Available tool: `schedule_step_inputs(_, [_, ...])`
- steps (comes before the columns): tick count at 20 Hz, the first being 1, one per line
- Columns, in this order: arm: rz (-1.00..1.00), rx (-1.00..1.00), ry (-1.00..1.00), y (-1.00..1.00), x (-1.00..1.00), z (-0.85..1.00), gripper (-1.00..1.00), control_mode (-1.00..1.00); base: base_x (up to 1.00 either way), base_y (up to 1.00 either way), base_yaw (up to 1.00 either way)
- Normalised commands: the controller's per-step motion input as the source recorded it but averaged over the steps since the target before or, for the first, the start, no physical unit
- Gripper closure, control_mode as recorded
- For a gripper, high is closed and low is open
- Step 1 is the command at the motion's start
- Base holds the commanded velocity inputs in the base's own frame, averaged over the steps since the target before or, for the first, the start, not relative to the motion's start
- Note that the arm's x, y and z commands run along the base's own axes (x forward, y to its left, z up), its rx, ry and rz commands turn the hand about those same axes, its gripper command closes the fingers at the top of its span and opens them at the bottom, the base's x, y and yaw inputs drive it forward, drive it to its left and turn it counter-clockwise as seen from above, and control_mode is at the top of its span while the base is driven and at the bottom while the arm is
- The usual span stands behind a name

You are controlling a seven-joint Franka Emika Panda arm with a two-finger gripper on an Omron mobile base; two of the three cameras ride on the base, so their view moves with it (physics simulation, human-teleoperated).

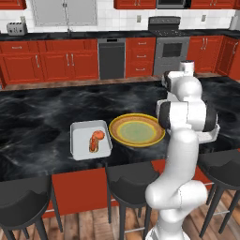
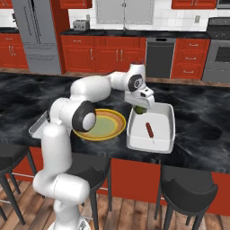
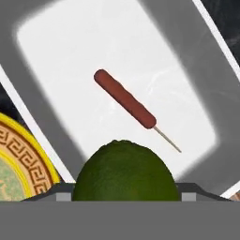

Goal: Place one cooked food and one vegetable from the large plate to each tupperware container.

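Small tray [image 1: 77, 140] holds hot dog and round orange-red vegetable; large plate [image 1: 136, 130] beside it.

Red cabinets [image 1: 56, 61], black marble island [image 1: 47, 122] (dark stools [image 2: 188, 191] alongside), wooden floor [image 1: 89, 225], steel fridge [image 2: 36, 36].

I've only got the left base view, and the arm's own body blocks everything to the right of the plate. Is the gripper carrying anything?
Observer: Yes. The gripper is shut on a round dark-green vegetable.
Operator: Where is it hanging?
Observer: Above the larger tupperware container, at the end that lies beside the large plate.
Operator: Anything in that container already?
Observer: One sausage on a stick lies on its floor, apart from the walls.
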Motion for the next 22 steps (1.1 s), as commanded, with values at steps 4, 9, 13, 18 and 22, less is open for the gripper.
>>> schedule_step_inputs(4, [-0.19,0.41,0.22,-0.48,0.00,-0.33,1.00,-1.00,0.00,0.00,0.00])
schedule_step_inputs(9, [-0.20,0.10,0.04,-0.14,0.13,-0.55,1.00,-1.00,0.00,0.00,0.00])
schedule_step_inputs(13, [-0.22,0.04,0.12,0.06,0.04,-0.39,1.00,-1.00,0.00,0.00,0.00])
schedule_step_inputs(18, [-0.12,-0.05,0.00,0.29,-0.16,-0.67,1.00,-1.00,0.00,0.00,0.00])
schedule_step_inputs(22, [-0.02,-0.27,-0.07,0.54,-0.39,-0.60,1.00,-1.00,0.00,0.00,0.00])
